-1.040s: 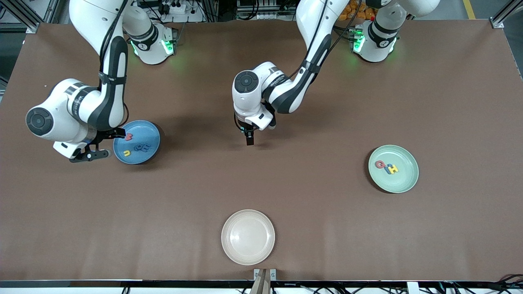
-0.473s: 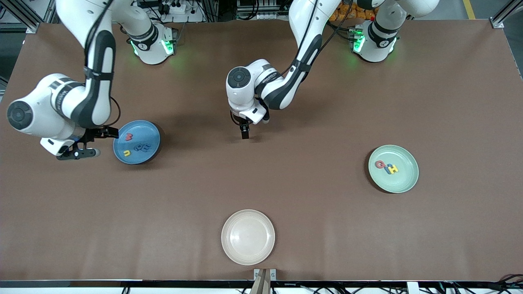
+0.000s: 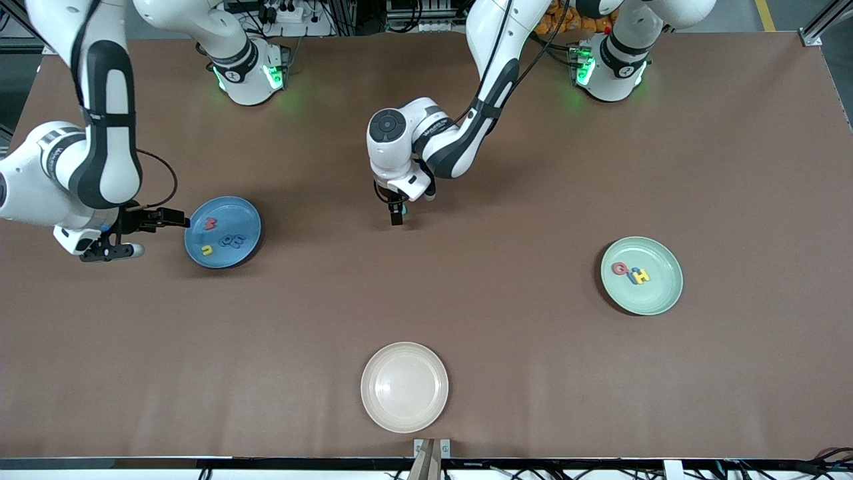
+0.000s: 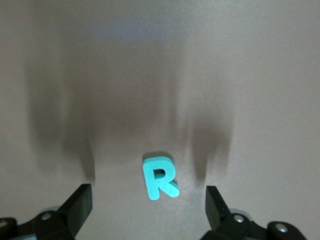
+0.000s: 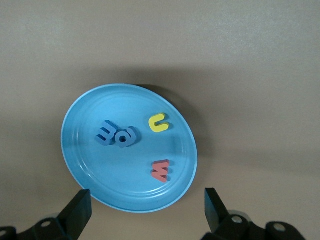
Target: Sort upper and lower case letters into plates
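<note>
Left pincer is hanging low over the middle of the brown tabletop, fingers spread wide with nothing between them. In the left wrist view it sits straight over a tiny flat teal capital "R", which lies on the bare tabletop between the two fingertips, not touching either as far as I can tell. In the front view only a speck of teal shows beside the fingers.

Right pincer is over the tabletop just beside the round matte blue plate at the right arm's end, also wide open and empty. That plate has four small letters in it: a yellow "u", a coral red "w" or "m" (can't tell which way it reads), and two blue ones touching each other, too small for me to read properly.

Over at the left arm's end, the round pale mint green plate holds a little cluster of three: a coral red "G", a yellow "H" and a blue one squeezed between them that I can't read.

So by my count seven are plated and the teal R looks like the last one out. Being a capital, I'd guess it goes in the mint plate with the G and H. The round cream-beige plate, nearest the front camera, has nothing in it.
</note>
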